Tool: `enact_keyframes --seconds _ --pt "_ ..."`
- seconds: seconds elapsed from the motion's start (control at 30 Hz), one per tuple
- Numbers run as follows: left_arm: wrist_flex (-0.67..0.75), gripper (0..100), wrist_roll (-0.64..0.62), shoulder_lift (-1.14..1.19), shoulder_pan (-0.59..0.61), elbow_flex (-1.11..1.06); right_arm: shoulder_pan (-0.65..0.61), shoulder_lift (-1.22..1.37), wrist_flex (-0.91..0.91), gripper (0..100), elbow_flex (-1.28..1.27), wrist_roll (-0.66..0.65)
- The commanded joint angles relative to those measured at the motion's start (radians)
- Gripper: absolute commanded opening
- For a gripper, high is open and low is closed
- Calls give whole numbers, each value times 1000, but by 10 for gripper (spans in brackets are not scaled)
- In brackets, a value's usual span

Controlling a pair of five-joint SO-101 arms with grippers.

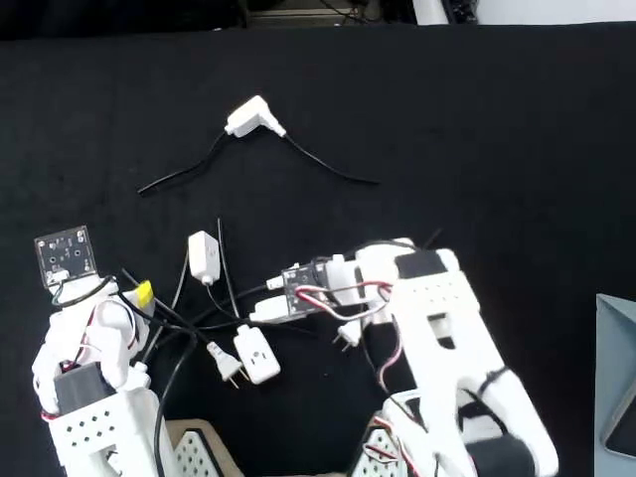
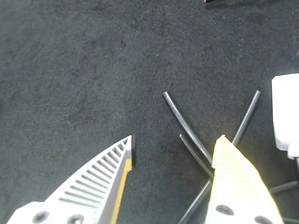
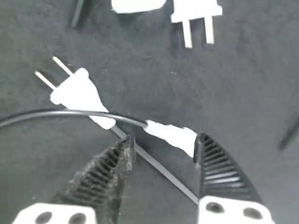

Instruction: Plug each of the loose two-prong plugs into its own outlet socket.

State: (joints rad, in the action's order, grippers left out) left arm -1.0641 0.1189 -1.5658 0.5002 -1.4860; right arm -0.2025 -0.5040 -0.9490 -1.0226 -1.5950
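Far side: the far plug (image 1: 250, 116) is white and lies alone, well apart from the rest. A thin black cord trails off either side of it. Its long axis is slanted; the prongs are too small to tell.
Middle: the slanted plug (image 3: 79, 91) is white with two bare metal prongs. It lies flat with a black cord crossing its body and its prongs point away from the right gripper (image 3: 164, 139).
Near side: the near plug (image 1: 226, 363) lies diagonal, prongs toward the near edge, just beside the second socket block (image 1: 257, 354).
Sockets: the socket block (image 1: 203, 256) is a white oblong, long axis running near to far, between the two arms.
Room: the black worktop (image 1: 497, 149) spreads broadly around the far plug and to the right arm's right. The near cluster is tight, with cords crossing.
Right arm: the right gripper's fingers are spread, clamping nothing, and a white tapered cord piece (image 3: 174, 135) lies between them.
Left arm: the left gripper (image 2: 176, 138) is spread and holds nothing, over the crossing cords (image 2: 187, 125).
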Motion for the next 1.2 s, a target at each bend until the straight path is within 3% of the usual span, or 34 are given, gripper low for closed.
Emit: enact_keyframes --seconds 0.0,0.43,0.73,0.83,0.93,1.17 --pt "25 278 2 -9 -15 4 -9 85 38 212 82 -9" --pt "25 278 2 -9 -16 2 26 315 41 208 199 -11" --pt "25 278 2 -9 -16 2 52 378 41 91 217 -43" --pt "25 278 2 -9 -15 2 83 378 40 9 231 -41" --pt "25 278 2 -9 -15 2 127 378 35 10 265 -35" --pt "25 278 2 -9 -15 2 166 378 34 11 378 279"
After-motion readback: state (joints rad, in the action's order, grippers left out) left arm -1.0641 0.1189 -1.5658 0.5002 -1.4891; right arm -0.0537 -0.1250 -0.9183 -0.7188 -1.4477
